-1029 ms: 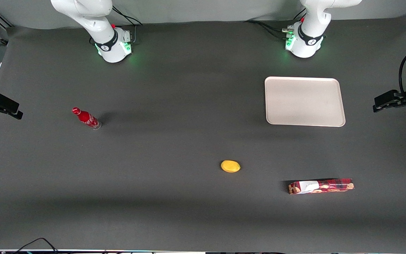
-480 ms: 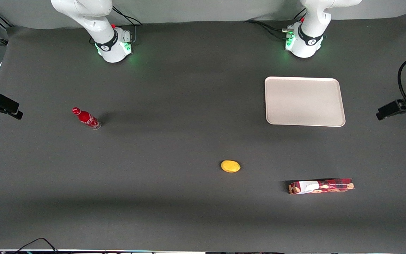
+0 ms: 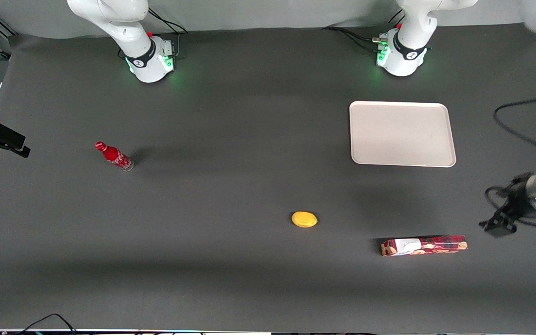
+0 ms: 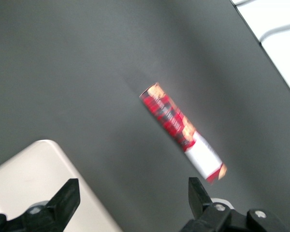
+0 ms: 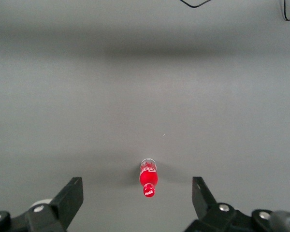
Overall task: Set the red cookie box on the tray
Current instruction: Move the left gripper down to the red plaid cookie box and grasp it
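Note:
The red cookie box (image 3: 424, 245) lies flat on the dark table, nearer to the front camera than the tray. It also shows in the left wrist view (image 4: 182, 133). The cream-white tray (image 3: 402, 134) lies in front of the working arm's base, with nothing on it; a corner of it shows in the left wrist view (image 4: 43, 181). My left gripper (image 3: 496, 226) hangs above the table at the working arm's end, beside the box's end and apart from it. Its fingers (image 4: 67, 195) are open with nothing between them.
A yellow oval object (image 3: 304, 219) lies on the table beside the cookie box, toward the parked arm's end. A small red soda bottle (image 3: 113, 156) stands toward the parked arm's end and shows in the right wrist view (image 5: 148, 179).
My left gripper has swung from beside the tray toward the front camera and now hangs beside the cookie box's end. The box, tray and other objects have not moved.

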{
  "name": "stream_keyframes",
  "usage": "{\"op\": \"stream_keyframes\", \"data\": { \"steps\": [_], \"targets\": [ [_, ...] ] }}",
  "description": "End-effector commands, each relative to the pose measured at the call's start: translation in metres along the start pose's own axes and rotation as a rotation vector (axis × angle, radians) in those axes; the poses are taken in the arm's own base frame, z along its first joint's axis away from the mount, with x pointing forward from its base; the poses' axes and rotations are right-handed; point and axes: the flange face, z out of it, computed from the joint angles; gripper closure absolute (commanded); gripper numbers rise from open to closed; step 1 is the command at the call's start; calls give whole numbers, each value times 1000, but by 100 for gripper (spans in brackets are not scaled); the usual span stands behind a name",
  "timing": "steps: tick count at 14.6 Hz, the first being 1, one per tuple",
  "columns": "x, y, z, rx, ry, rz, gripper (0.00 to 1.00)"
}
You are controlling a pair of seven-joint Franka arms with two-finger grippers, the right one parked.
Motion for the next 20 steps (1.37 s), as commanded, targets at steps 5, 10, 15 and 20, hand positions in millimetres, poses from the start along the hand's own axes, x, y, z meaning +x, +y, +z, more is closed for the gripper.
{"op": "stream_keyframes", "data": {
  "steps": [5,10,15,20],
  "targets": [
    [23,50,126,-83,76,-248,0],
    [0,54,195,-132,78,-281,0],
    [-27,44,235,-58,73,-229,0],
    [-35,40,254,-99,87,-272,99]
  ]
}}
